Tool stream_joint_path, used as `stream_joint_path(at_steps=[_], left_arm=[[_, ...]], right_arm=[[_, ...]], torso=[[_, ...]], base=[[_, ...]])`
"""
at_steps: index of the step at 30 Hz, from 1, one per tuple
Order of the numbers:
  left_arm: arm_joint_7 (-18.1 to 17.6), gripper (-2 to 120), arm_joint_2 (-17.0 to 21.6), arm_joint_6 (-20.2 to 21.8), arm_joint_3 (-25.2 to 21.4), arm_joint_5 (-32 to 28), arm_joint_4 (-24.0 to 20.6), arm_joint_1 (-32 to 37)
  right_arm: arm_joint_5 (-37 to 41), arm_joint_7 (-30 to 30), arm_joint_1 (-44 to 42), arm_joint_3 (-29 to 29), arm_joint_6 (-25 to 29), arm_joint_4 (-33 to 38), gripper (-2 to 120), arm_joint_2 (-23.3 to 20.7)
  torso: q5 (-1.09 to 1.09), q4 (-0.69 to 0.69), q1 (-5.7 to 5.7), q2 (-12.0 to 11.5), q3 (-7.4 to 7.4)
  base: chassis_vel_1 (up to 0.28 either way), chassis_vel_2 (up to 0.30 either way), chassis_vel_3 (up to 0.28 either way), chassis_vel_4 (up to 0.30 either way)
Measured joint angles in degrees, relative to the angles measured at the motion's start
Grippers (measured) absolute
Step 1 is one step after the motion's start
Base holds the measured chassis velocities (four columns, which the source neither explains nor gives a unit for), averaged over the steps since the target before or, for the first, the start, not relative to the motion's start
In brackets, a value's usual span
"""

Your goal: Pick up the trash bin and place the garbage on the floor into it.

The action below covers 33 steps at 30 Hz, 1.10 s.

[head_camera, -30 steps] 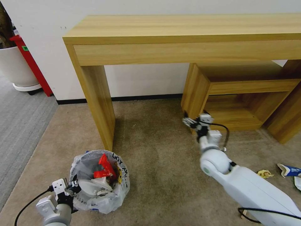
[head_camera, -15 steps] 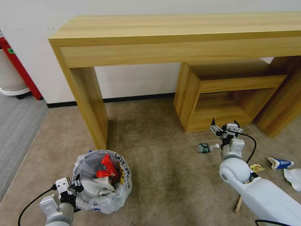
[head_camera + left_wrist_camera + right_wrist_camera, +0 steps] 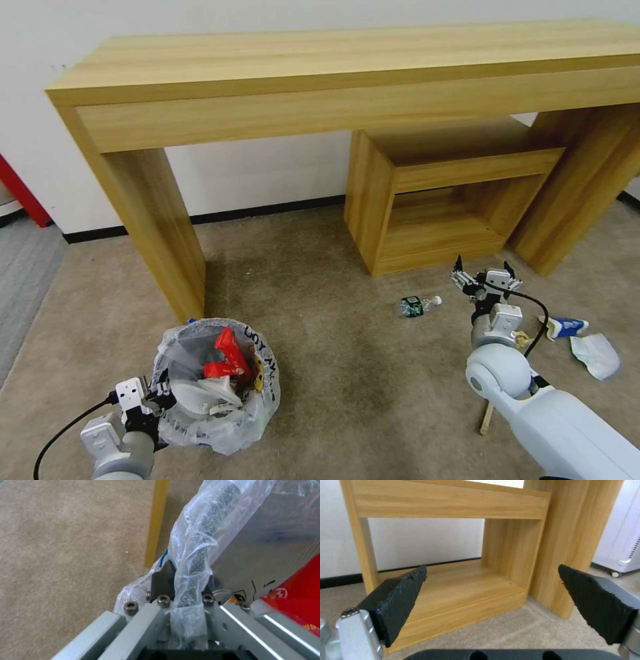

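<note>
- While the left gripper (image 3: 155, 400) pinches the rim of the trash bin (image 3: 215, 383), the bin sits low at the robot's left, close to the near leg of the long wooden table (image 3: 333, 73). I cannot tell if the bin rests on the floor (image 3: 320, 347) or hangs just above it.
- Up close, the left wrist view shows the fingers (image 3: 162, 580) pressed together on the bin's rim and its crinkly plastic bag (image 3: 196, 542).
- Inside the bin lie a red wrapper (image 3: 227, 357) and something white (image 3: 197, 397), so some garbage is already in.
- On the right, near the robot, a wooden stick (image 3: 487, 418) lies on the beige carpet just beside the right arm.
- A bit farther out, the right gripper (image 3: 485, 279) hangs above the carpet with its black pads (image 3: 396, 597) spread wide and nothing between them.
- Next to it on the floor are a small green-labelled bottle (image 3: 417, 305) toward the middle, and a blue-white wrapper (image 3: 565, 327) and a crumpled tissue (image 3: 597, 353) farther right.
- Behind those stands a small wooden shelf unit (image 3: 440, 193) under the table, against the white wall (image 3: 267, 167).
- I think the robot is at the step of choosing the next bit of litter to grab.
- Its next move needs the open gripper to go down over one piece, maybe the bottle, close on it, and carry it across to the bin.
</note>
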Motion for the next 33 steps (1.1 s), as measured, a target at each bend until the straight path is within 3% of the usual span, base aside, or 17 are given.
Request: stream_joint_path(at_steps=[33], left_arm=[[0.02, 0, -0.16, -0.17, -0.4, 0.0, 0.18, 0.09]], right_arm=[[-1.01, -0.58, 0.45, -0.25, 2.55, -1.64, 100, 1.95]], torso=[[0.0, 0.0, 0.0, 0.0, 0.01]], base=[[-0.018, -0.017, -0.019, -0.017]])
